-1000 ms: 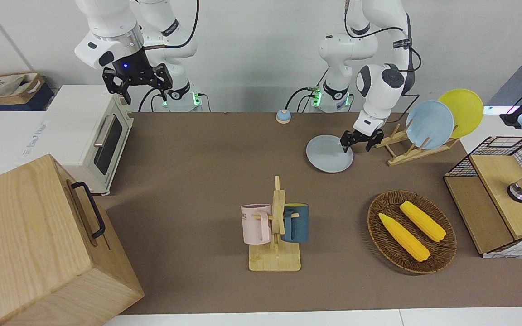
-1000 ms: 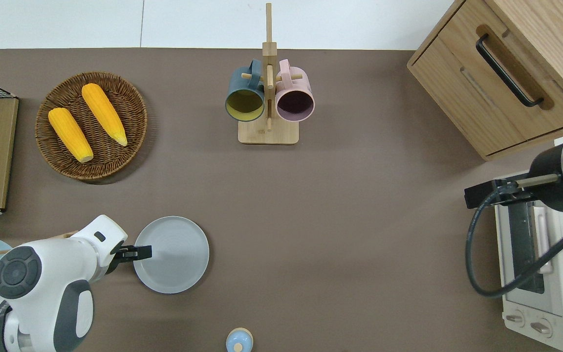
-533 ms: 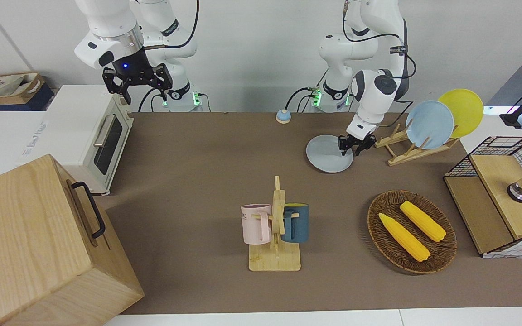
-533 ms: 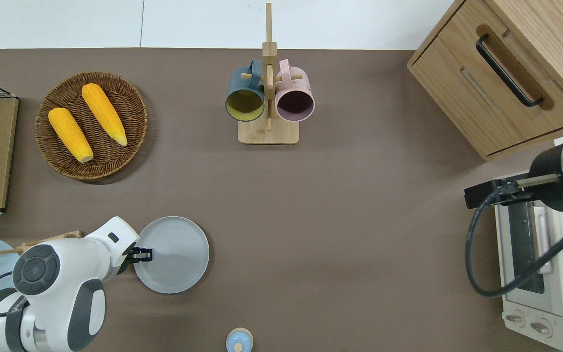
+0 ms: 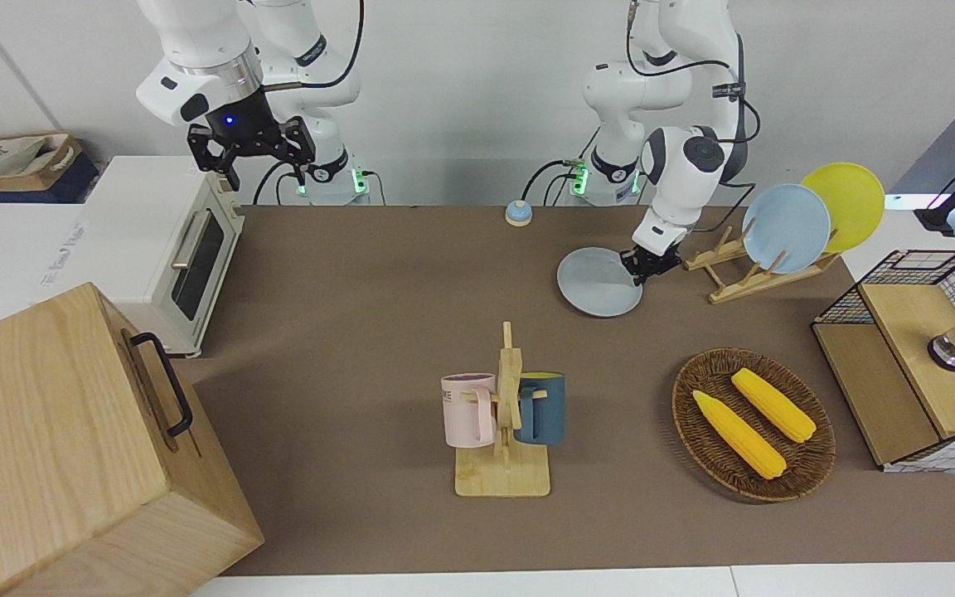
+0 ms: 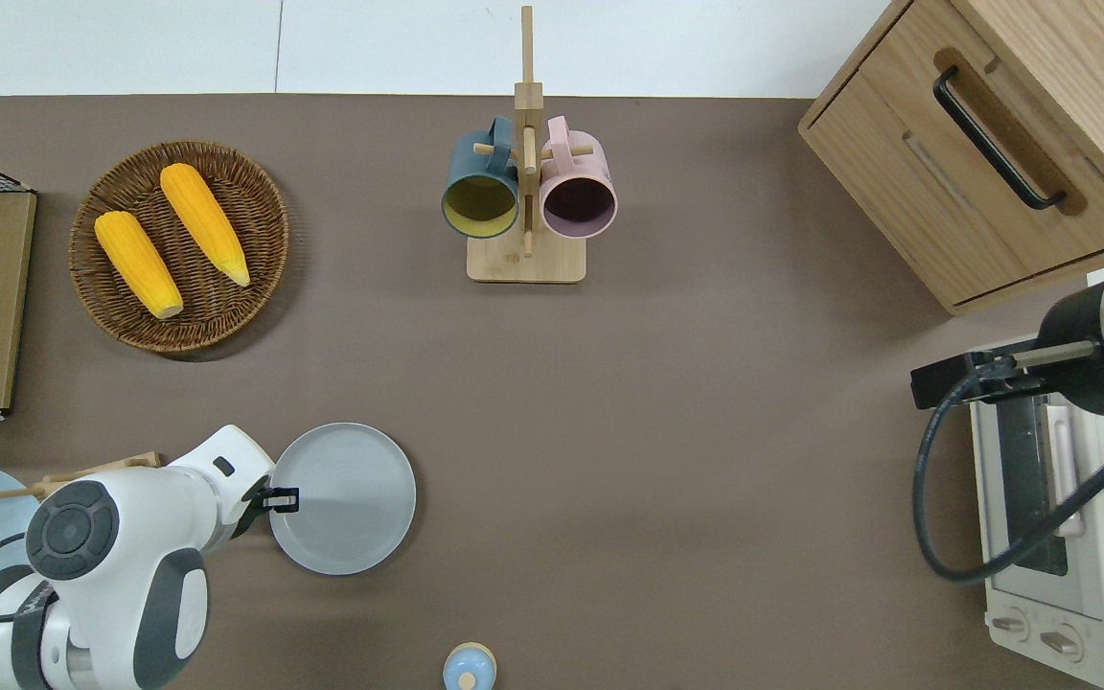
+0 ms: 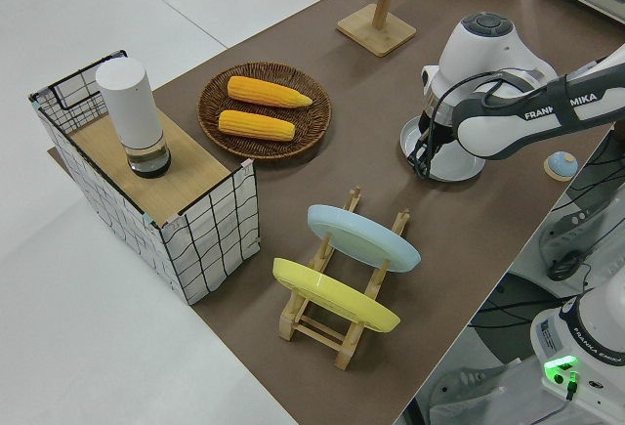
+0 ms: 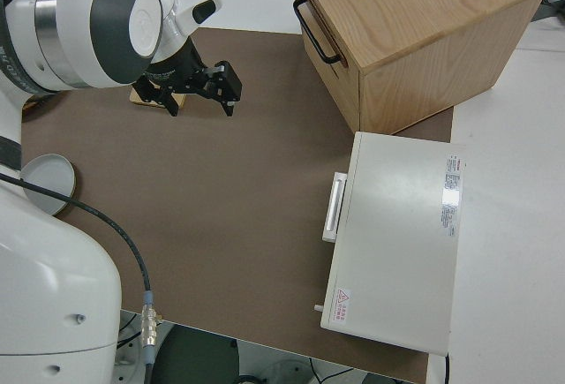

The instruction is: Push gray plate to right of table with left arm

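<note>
Wicker basket [image 6: 269, 278], round and dark brown, sits toward the left arm's end of the brown matte tabletop [image 6: 705, 431], holding two yellow corn cobs [image 6: 202, 220] side by side. Nearer to the robots than the basket, a wooden plate rack [image 5: 734, 282] holds a light blue plate [image 5: 784, 228] and a yellow plate [image 5: 846, 203] on edge. Just beside the rack, the left arm's black gripper [image 6: 282, 497] is down at the rim of the round, pale gray plate [image 6: 351, 498], touching the edge that faces the left arm's end; whether its fingers are together or apart cannot be told. The gray plate lies flat on the tabletop, near the robots' edge and well short of the middle. A small blue bell [image 6: 469, 666] sits nearer still to the robots. Farther away, a wooden mug stand [image 6: 525, 259] carries a dark blue mug [image 6: 480, 192] and a pink mug [image 6: 579, 192]. Toward the right arm's end stand a large wooden cabinet with a black handle [image 6: 993, 144] and a white toaster oven [image 6: 1050, 537]. The right arm is parked, its gripper [image 5: 266, 174] with fingers spread wide.
</note>
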